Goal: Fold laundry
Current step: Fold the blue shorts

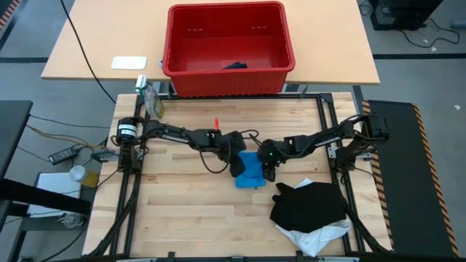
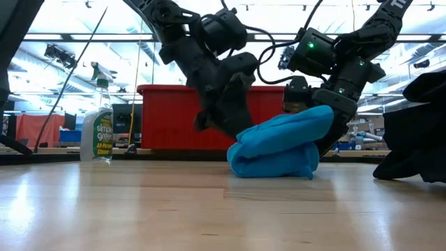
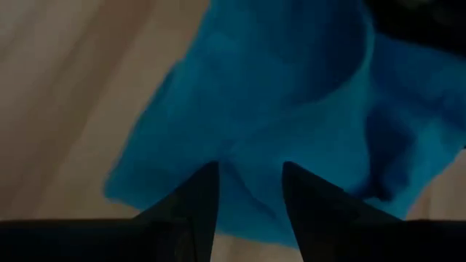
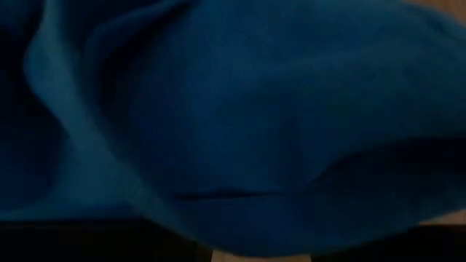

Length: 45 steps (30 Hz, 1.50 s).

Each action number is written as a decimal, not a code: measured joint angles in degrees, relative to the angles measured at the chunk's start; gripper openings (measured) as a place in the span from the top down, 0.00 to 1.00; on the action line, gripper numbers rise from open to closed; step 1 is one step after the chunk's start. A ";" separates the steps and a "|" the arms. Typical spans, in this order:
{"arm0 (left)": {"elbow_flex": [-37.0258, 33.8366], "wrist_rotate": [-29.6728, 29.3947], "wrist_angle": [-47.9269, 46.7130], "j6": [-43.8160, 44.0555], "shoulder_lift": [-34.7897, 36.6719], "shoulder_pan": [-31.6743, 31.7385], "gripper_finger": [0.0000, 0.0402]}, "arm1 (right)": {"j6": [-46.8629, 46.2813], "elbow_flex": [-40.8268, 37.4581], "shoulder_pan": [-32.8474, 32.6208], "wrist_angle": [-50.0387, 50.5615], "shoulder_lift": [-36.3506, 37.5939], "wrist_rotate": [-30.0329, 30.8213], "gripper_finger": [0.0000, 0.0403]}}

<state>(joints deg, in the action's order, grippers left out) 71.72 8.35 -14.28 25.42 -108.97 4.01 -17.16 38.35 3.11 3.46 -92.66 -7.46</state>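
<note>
The bright blue garment (image 1: 250,172) lies bunched in a rounded, creased heap at mid-table. The left gripper (image 3: 250,191) stands with fingers apart over its edge. The right gripper (image 1: 270,173) presses against its other side, apparently pinching cloth, though its fingers are hidden.

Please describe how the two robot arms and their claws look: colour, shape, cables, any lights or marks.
Both arms are black and jointed. The left arm has a silver-and-black round motor at its base and a loose black cable. The right arm shows a small green light. The left claw has two dark tapered fingers.
</note>
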 joint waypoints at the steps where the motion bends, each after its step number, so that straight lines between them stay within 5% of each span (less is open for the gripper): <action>1: 0.00 -0.12 0.72 -1.73 0.00 0.02 0.62 | -0.23 0.02 0.00 0.00 0.00 0.00 0.57; 8: 0.04 -1.60 1.18 -21.34 0.04 -2.54 0.62 | -0.71 0.02 0.00 -0.01 0.00 0.03 0.57; 14: 0.04 -2.98 1.22 -22.28 0.04 -1.29 0.62 | -0.71 0.02 0.02 -0.02 0.00 0.04 0.57; 24: 0.04 21.44 16.19 -13.31 0.02 0.71 0.66 | -0.71 0.02 0.04 -0.12 0.02 0.35 0.57; 37: 0.07 12.61 4.97 -13.58 1.68 2.95 0.71 | -0.89 0.02 0.07 -0.31 0.02 0.42 0.57; 45: 0.04 6.19 3.22 -26.01 1.66 1.46 0.71 | -0.86 0.02 0.07 -0.46 0.02 0.44 0.57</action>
<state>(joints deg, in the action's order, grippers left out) 71.77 14.54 -11.07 -0.59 -107.31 5.47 -18.01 38.37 3.18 3.01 -92.64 -7.03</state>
